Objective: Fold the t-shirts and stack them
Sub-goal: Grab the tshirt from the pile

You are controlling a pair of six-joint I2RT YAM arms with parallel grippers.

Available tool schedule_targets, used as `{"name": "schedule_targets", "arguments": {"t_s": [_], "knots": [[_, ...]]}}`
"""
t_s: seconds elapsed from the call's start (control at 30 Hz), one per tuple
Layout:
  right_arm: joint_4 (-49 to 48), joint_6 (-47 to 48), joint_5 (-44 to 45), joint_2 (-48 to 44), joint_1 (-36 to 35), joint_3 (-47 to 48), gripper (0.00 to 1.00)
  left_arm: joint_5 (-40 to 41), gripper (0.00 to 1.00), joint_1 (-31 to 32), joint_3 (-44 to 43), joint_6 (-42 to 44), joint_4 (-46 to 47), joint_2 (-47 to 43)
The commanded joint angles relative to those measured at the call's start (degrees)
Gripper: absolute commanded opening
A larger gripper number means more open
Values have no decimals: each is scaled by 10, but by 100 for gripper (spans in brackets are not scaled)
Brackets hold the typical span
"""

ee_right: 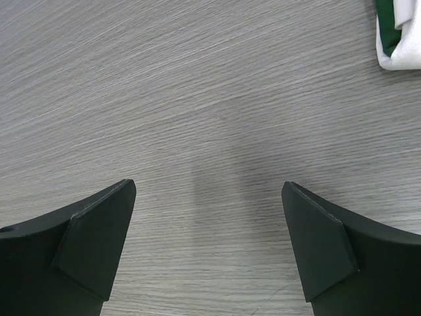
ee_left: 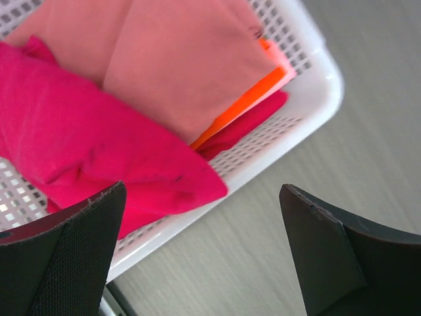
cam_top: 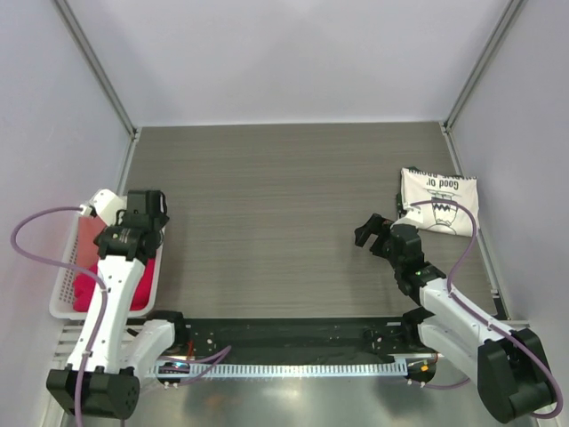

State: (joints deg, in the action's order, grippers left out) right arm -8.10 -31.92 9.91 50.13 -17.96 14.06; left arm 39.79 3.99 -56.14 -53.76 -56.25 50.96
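While both claws stood wide open and empty, left claw (ee_left: 202,192) hovered over rim of white plastic lattice basket (ee_left: 309,89), right claw (ee_right: 208,186) over bare grey wood-grain table (cam_top: 267,196). Bright crimson-pink cloth t-shirt (ee_left: 79,138) lay bunched in basket, against salmon-pink folded cloth (ee_left: 184,59). Cream t-shirt with black print (cam_top: 440,200) lay folded at table's far right. Both judged light, limp, unbreakable; crimson one likely to sag when lifted. Best hold: pinch raised fold near basket rim.
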Motion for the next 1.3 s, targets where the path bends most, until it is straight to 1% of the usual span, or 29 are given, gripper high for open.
{"name": "schedule_targets", "arguments": {"t_s": [0.0,0.07,0.13,0.17,0.2,0.27,0.3,0.37,0.4,0.47,0.5,0.53,0.57,0.6,0.63,0.73,0.8,0.87,0.9,1.0,1.03,1.07,1.13,1.17,1.2,1.27], "knots": [[-14,-9,11,-9,-4,19,99,33,100,-14,17,-30,-34,-2],[-14,-9,11,-10,-2,20,99,20,93,-24,46,-30,-14,-3],[-13,-9,10,-8,-2,20,99,15,85,-37,61,-50,-8,1],[-14,-8,10,-9,-2,21,99,9,84,-37,65,-54,-7,3],[-14,-9,10,-8,-3,21,99,9,84,-56,68,-57,-5,5],[-14,-9,10,-7,-3,21,99,13,83,-66,84,-76,-4,4],[-14,-9,9,-7,-3,21,99,9,86,-71,94,-80,1,3],[-14,-9,8,-7,-2,21,99,-15,88,-97,120,-70,34,1],[-13,-8,8,-7,-3,21,99,-47,87,-106,125,-66,41,4],[-14,-8,8,-7,-2,21,99,-75,84,-130,137,-59,65,17],[-14,-7,8,-7,-3,21,99,-111,71,-140,139,-54,73,26],[-14,-8,8,-7,-2,21,99,-131,59,-150,144,-47,82,33],[-13,-7,6,-7,-2,22,99,-156,43,-172,146,-38,96,49],[-13,-6,4,-8,-3,22,99,-175,11,-180,139,-28,93,56],[-15,-5,4,-10,-3,21,99,-200,0,-187,131,-23,87,60],[-17,-6,5,-13,-2,18,99,-217,0,-187,101,-8,70,26],[-17,-6,5,-14,-2,18,99,-211,0,-188,84,-7,57,-43],[-18,-5,3,-11,-3,19,99,-207,0,-187,56,12,60,-94],[-21,-4,1,-10,-3,18,99,-208,0,-187,45,20,63,-146],[-24,-3,-3,-6,-3,20,99,-222,0,-187,-33,50,62,-193],[-23,-3,-2,-4,-2,20,99,-233,0,-187,-85,58,49,-188],[-24,-3,-2,-4,-2,21,99,-268,0,-185,-117,63,39,-177],[-23,-3,-2,-2,-2,21,99,-339,0,-185,-165,59,26,-129],[-24,-3,-1,-2,-3,21,99,-384,0,-185,-202,47,33,-115],[-24,-3,-1,-2,-2,21,99,-501,0,-185,-210,33,48,-100],[-22,-3,0,-3,-2,21,99,-608,1,-185,-206,-16,130,-74]]}}
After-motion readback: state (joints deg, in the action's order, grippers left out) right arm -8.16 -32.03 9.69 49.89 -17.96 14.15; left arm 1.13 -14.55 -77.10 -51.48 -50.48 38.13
